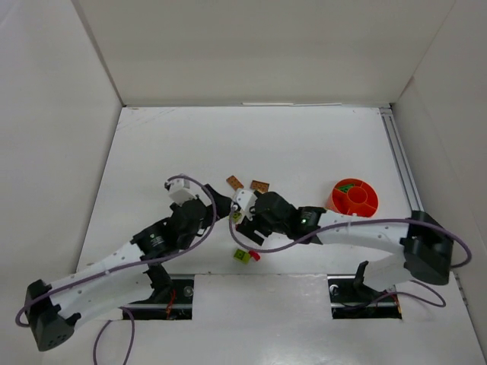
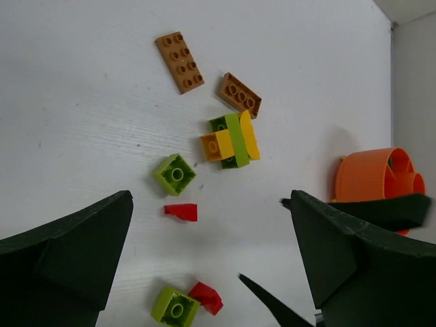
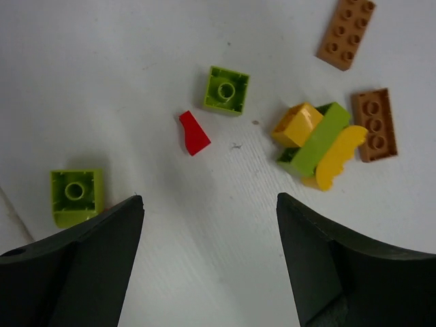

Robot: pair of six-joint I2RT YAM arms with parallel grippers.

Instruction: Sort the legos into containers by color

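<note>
Overhead, a round orange plastic divided bowl point(image 1: 341, 207) sits at the right of the white tabletop point(image 1: 304, 144), with a green piece point(image 1: 346, 186) in its upper-left compartment. Both arms meet over loose bricks at centre frame. The left pincer point(image 2: 211, 272) and the right pincer point(image 3: 211, 262) each hang released, grasping nothing. In the right wrist view, a joined yellow, lime and dark green cluster point(image 3: 317, 139) lies right of centre, just beside a brown studded plate point(image 3: 373, 125). A small red wedge point(image 3: 194, 133) lies between a lime green square brick point(image 3: 227, 89) at top centre and a second lime green brick point(image 3: 76, 195) at the left edge, touching neither.
</note>
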